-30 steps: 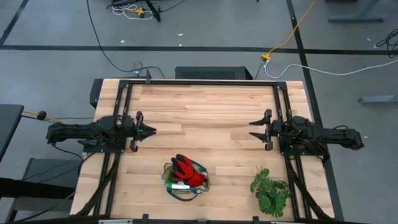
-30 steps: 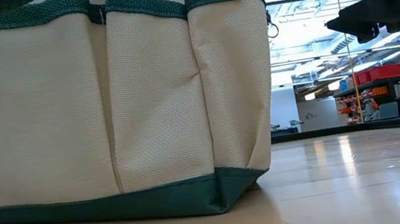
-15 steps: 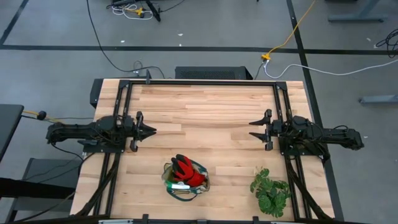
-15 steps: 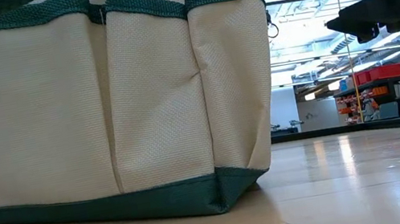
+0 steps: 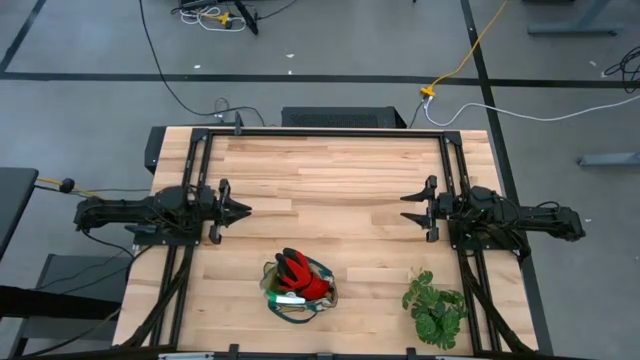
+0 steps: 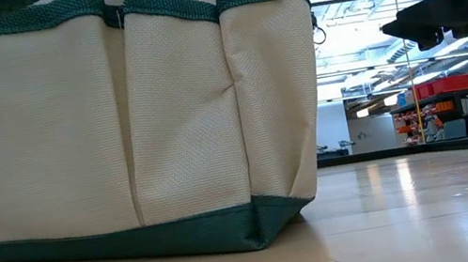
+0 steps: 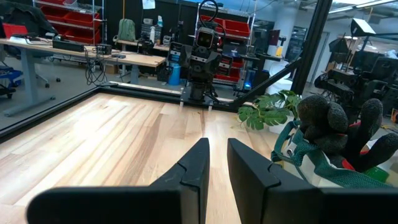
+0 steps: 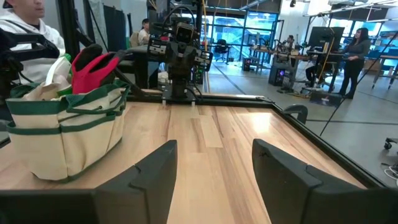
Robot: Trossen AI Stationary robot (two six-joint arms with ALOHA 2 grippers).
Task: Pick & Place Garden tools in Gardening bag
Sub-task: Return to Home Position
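with the red glove (image 5: 300, 272) poking from the gardening bag (image 6: 118, 122), well apart from both arms, you needed only rest the left gripper (image 5: 245, 211), fingers seemingly together, and the right gripper (image 5: 405, 208), fingers apart, clear of it.

wood table (image 5: 330, 170) w/ gardening bag (image 5: 297, 285) & leafy plant (image 5: 435, 305) on it

Inspected: left arm (image 5: 140, 212) and right arm (image 5: 515, 220), both matte black, slender and segmented, widening to boxy housings behind the fingers. The left gripper (image 5: 244, 211) has two dark fingers (image 7: 194, 169), flat-faced, angular, tapering to the tips. The right gripper (image 5: 405, 210) has fingers (image 8: 155, 171) of matching make, broader at the base
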